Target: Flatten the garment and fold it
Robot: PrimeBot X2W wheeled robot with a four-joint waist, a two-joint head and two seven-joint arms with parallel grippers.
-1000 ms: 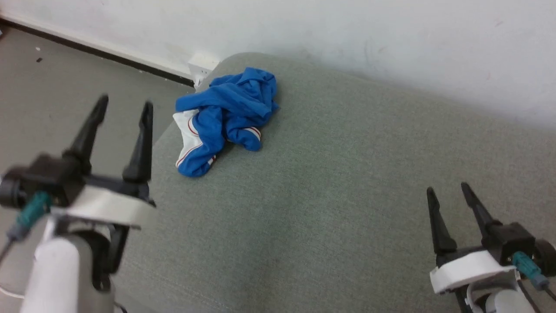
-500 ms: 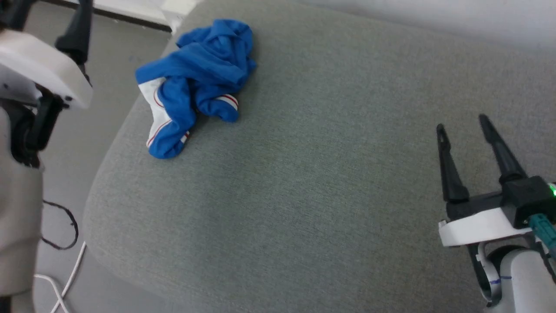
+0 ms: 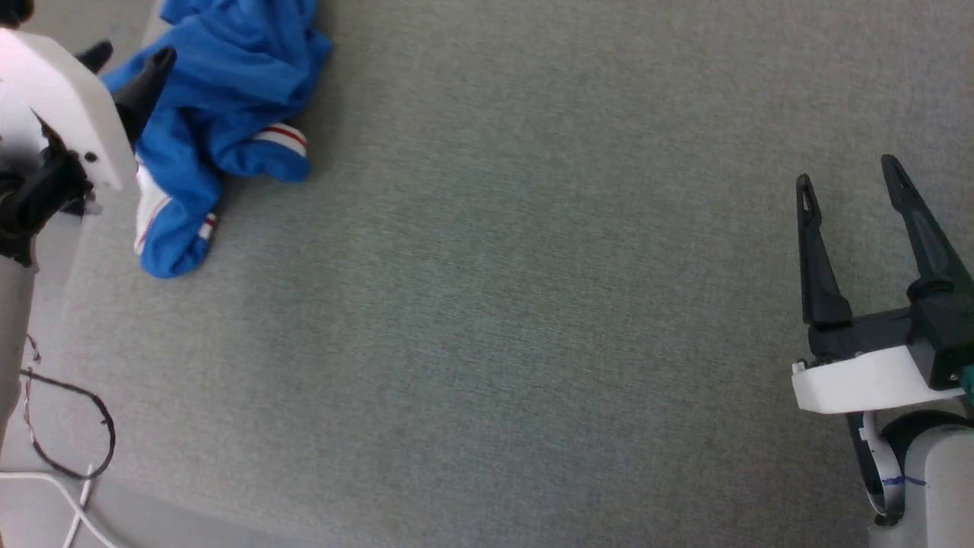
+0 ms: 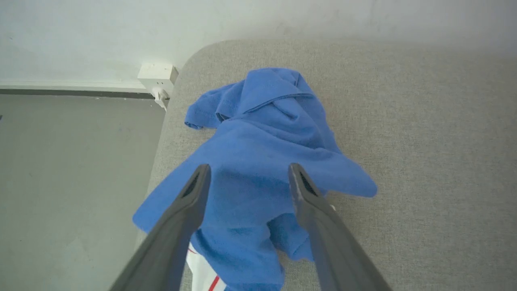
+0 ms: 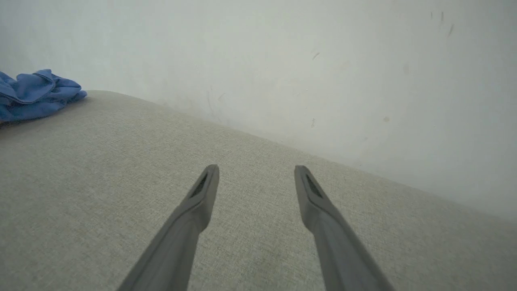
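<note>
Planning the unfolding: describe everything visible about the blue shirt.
The shirt is soft royal-blue jersey, with white sleeve parts edged in thin red stripes. It lies crumpled in a heap at the left edge of the grey cushion. The open left gripper hovers over it; contact cannot be told.

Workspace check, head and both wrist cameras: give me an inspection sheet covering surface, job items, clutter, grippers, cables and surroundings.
Surface: grey fabric cushion, rounded corner.
Job's things: garment, blue with white and red trim, crumpled in a heap near the cushion's left edge; not flattened.
Clutter: nothing seen.
Grippers: left gripper open, fingers above the heap, contact unclear; right gripper open, over bare cushion, holding nothing.
Cables: black cable and white cable on the floor beside the cushion.
Surroundings: white wall, wall socket at the skirting.
</note>
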